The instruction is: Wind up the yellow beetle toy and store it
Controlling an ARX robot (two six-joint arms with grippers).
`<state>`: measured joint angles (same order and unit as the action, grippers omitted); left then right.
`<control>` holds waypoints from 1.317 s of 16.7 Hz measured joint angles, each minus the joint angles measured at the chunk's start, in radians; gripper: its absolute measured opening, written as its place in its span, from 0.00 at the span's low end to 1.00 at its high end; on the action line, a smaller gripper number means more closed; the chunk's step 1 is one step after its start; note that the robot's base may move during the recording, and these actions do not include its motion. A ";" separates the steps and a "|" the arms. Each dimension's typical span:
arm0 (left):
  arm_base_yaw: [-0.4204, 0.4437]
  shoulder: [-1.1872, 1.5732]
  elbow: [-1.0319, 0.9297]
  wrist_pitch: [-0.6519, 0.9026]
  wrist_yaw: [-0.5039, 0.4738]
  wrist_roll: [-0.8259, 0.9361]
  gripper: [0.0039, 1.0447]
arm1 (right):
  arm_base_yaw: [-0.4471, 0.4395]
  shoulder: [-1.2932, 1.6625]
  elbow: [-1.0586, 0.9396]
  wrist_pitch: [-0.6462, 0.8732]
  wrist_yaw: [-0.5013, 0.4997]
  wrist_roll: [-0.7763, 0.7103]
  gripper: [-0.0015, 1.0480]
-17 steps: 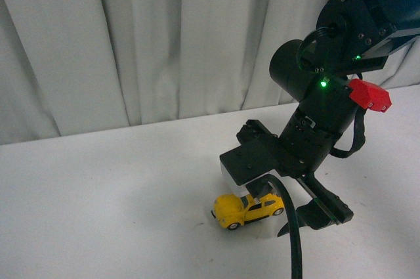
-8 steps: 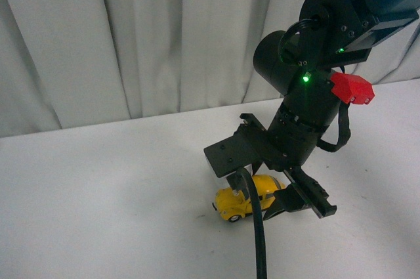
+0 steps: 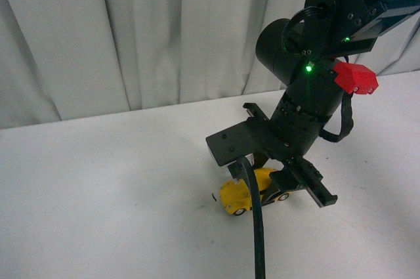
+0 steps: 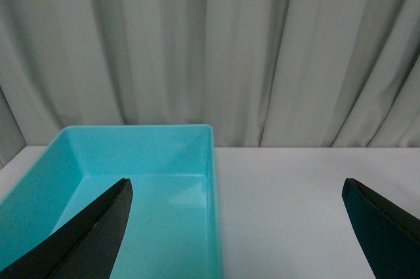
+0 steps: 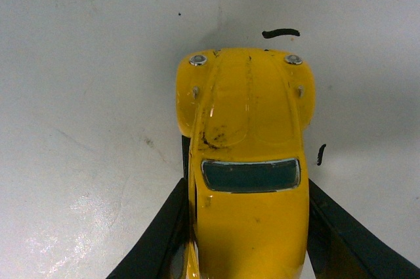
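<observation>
R gripper (image 5: pixel 246 190) pinches the yellow beetle toy (image 5: pixel 244 115): my dark fingers (image 5: pixel 164 233) press both flanks behind the windscreen, hood pointing away from the wrist. Toy sits wheels-down on the white table (image 3: pixel 98 193), front-right of me, under the R arm. L gripper (image 4: pixel 236 190) is spread wide, holding nothing, hanging over the table w/ a turquoise bin (image 4: pixel 98 154) ahead, by the grey curtain (image 4: pixel 197 42).

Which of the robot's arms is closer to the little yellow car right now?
The right. The right tool clasps the yellow beetle toy on both sides; the left tool hangs open facing a turquoise bin, the toy nowhere in its view.
</observation>
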<state>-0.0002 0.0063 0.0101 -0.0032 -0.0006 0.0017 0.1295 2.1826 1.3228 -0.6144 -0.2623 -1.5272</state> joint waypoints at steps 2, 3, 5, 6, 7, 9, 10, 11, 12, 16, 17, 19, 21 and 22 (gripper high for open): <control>0.000 0.000 0.000 0.000 0.000 0.000 0.94 | -0.001 0.002 0.000 0.002 0.000 0.010 0.40; 0.000 0.000 0.000 0.000 0.000 0.000 0.94 | -0.002 0.005 0.002 0.002 0.000 0.010 0.40; 0.000 0.000 0.000 0.000 0.000 0.000 0.94 | -0.005 0.008 0.004 0.002 -0.002 0.013 0.40; 0.000 0.000 0.000 0.000 0.000 0.000 0.94 | -0.005 0.008 0.004 0.002 -0.001 0.016 0.40; 0.000 0.000 0.000 0.000 0.000 0.000 0.94 | -0.005 0.008 0.004 0.003 -0.002 0.015 0.40; 0.000 0.000 0.000 0.000 0.000 0.000 0.94 | -0.005 0.008 0.004 0.004 -0.002 0.015 0.40; 0.000 0.000 0.000 0.000 0.000 0.000 0.94 | -0.005 0.008 0.004 0.005 -0.002 0.015 0.40; 0.000 0.000 0.000 0.000 0.000 0.000 0.94 | -0.005 0.008 -0.001 0.011 -0.002 0.016 0.40; 0.000 0.000 0.000 0.000 0.000 0.000 0.94 | -0.005 0.000 -0.015 0.026 -0.001 0.016 0.40; 0.000 0.000 0.000 0.000 0.000 0.000 0.94 | -0.005 -0.021 -0.064 0.082 0.008 0.006 0.40; 0.000 0.000 0.000 0.000 0.000 0.000 0.94 | -0.006 -0.026 -0.075 0.093 0.008 0.005 0.40; 0.000 0.000 0.000 0.000 0.000 0.000 0.94 | -0.013 -0.030 -0.085 0.102 0.007 0.008 0.40; 0.000 0.000 0.000 0.000 0.000 0.000 0.94 | -0.026 -0.031 -0.098 0.116 -0.002 0.013 0.40; 0.000 0.000 0.000 0.000 0.000 0.000 0.94 | -0.036 -0.032 -0.103 0.120 -0.005 0.016 0.40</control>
<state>-0.0002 0.0059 0.0101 -0.0032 -0.0006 0.0017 0.0937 2.1509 1.2198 -0.4946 -0.2672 -1.5116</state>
